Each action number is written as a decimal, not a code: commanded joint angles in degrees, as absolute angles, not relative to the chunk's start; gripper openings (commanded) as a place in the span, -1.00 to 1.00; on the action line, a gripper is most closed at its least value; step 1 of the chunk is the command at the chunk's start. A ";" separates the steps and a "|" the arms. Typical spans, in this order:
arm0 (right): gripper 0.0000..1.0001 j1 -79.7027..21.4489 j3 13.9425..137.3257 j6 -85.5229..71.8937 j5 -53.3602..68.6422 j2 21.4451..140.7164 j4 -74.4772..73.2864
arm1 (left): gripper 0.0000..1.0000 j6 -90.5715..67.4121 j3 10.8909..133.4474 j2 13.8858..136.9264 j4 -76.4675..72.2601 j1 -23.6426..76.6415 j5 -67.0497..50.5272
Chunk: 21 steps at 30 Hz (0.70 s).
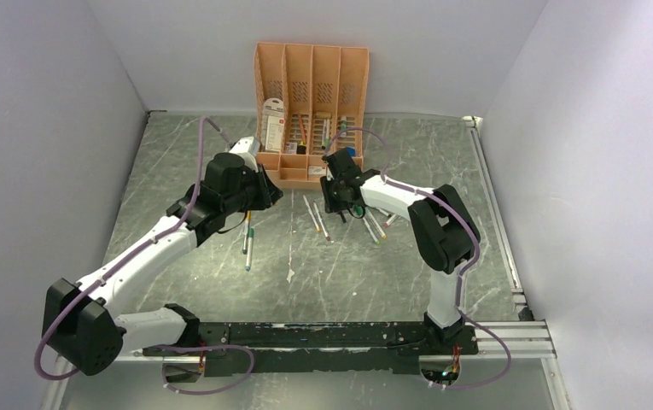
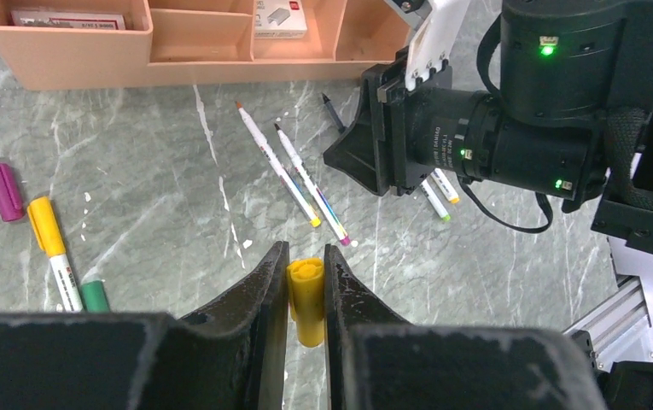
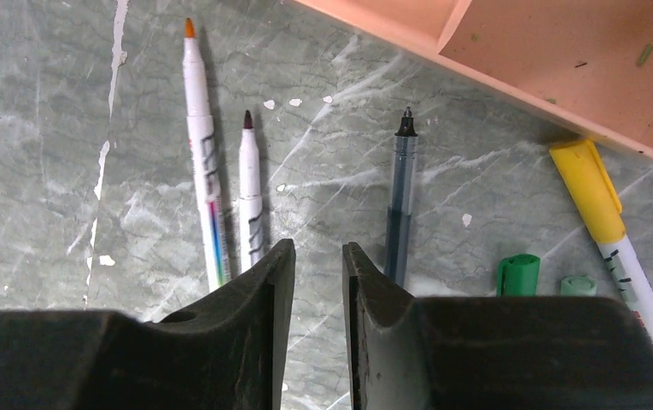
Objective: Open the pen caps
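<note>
My left gripper (image 2: 306,256) is shut on a short yellow pen cap (image 2: 308,299), held above the table with no barrel showing in it. A purple cap (image 2: 3,190), a yellow-capped pen (image 2: 49,239) and a green cap (image 2: 94,295) lie to its left. Two uncapped pens (image 2: 278,166) lie ahead. My right gripper (image 3: 318,252) is open just above the table, with nothing between its fingers. Beside it lie an orange-tipped pen (image 3: 201,154), a dark-tipped pen (image 3: 251,188) and a dark blue pen (image 3: 399,205). To the right are a green cap (image 3: 517,275) and a yellow-capped pen (image 3: 600,201).
The peach-orange organiser (image 1: 310,111) stands at the back middle, just behind both grippers. My right arm's wrist (image 2: 493,128) hangs close in front of the left gripper. More pens (image 1: 247,243) lie under the left arm. Grey walls close in the table's sides.
</note>
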State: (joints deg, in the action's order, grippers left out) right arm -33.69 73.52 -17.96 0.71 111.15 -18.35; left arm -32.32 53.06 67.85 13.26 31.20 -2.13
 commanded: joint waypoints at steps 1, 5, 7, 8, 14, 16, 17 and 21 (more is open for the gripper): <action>-0.45 -33.22 74.22 -17.47 1.05 109.67 -18.38 | -0.75 -31.09 54.53 69.29 14.57 30.86 -0.47; -0.40 -33.07 72.61 -17.35 0.75 107.23 -18.40 | -0.74 -30.00 55.81 72.26 17.97 30.20 2.09; -0.37 -32.90 71.73 -17.27 1.06 106.05 -18.44 | -0.75 -29.61 56.50 74.44 19.89 28.57 2.29; -0.35 -32.87 71.41 -17.24 1.31 105.60 -18.48 | -0.75 -29.49 56.54 75.39 20.59 27.51 2.26; -0.28 -33.00 68.77 -17.88 3.58 102.64 -17.22 | -0.75 -28.36 56.44 78.53 21.69 20.97 2.65; -0.27 -32.96 67.72 -18.20 4.33 101.90 -16.73 | -0.75 -27.73 57.31 80.57 22.12 19.47 3.23; -0.27 -32.94 67.27 -18.35 4.70 101.56 -16.51 | -0.74 -27.49 57.77 81.55 22.35 18.91 3.63; -0.25 -33.00 65.63 -18.88 6.16 100.38 -15.58 | -0.73 -26.32 59.93 85.32 23.23 17.56 5.65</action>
